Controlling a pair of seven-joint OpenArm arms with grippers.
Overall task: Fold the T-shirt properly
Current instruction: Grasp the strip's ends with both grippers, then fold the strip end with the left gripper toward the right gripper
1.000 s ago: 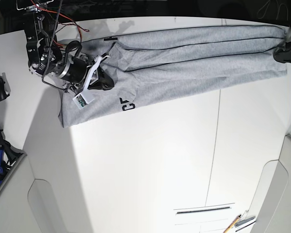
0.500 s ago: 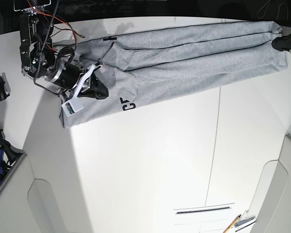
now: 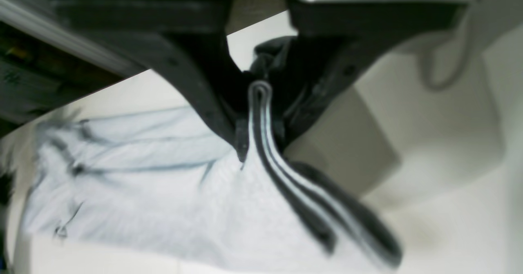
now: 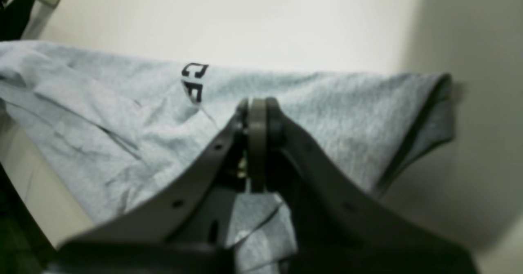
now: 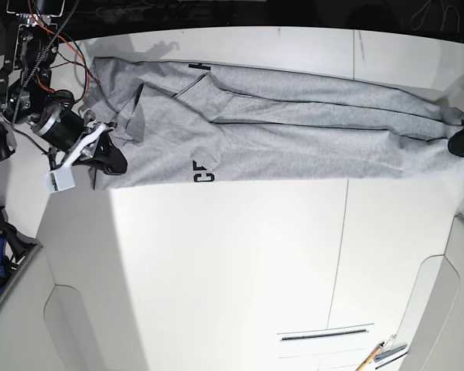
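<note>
While the left gripper [image 5: 458, 144] clamps one end and the right gripper [image 5: 108, 158] is over the other end of the T-shirt [image 5: 294, 124] stretched across the table's [image 5: 232, 263] far side, you want even tension.

Bright, even overhead light; soft shadows; both wrist views blurred, near fingers [image 4: 256, 143] unfocused.

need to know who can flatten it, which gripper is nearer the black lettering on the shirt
Right. The right gripper is over the T-shirt near the lettering; the left gripper holds the far end.
</note>
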